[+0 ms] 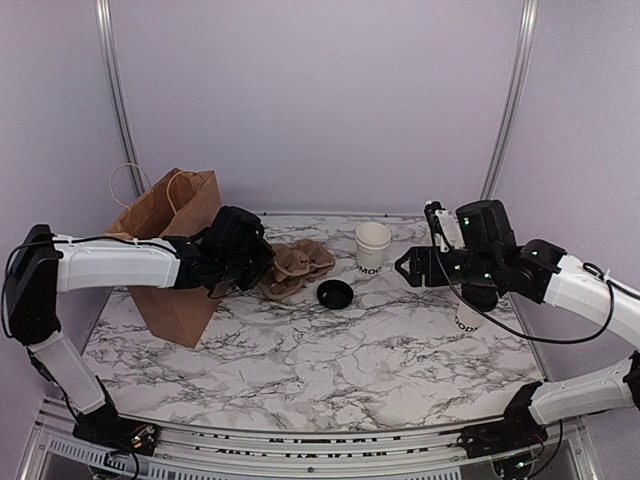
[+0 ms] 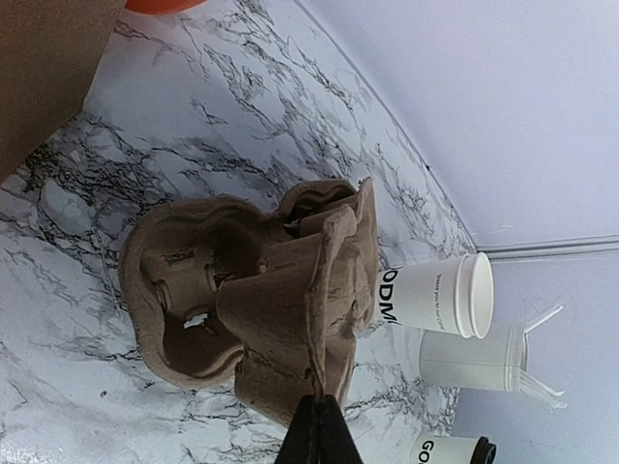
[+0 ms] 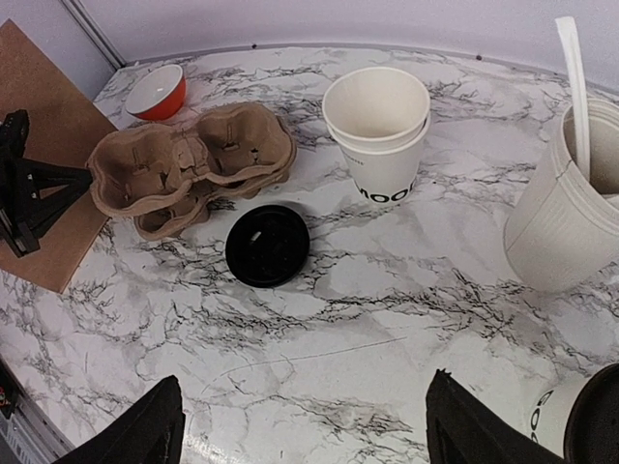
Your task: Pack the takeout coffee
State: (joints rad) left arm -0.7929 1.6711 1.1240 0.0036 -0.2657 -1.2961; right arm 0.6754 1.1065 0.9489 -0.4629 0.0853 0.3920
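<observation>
Takeout coffee — lidded, apart from carrier

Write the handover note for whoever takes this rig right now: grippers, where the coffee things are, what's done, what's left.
Left gripper: appears shut on the rim of the cardboard carrier, beside the paper bag.
Right gripper: open, empty, above the table.
Coffee cup: lidded and upright on the table at the right, near the right gripper. It is not in the carrier or the bag.
Also out: a loose black lid next to the carrier, with stacked open cups nearby.
Done: nothing packed.
Left: seat the coffee in the carrier, then probably put it in the bag.
</observation>
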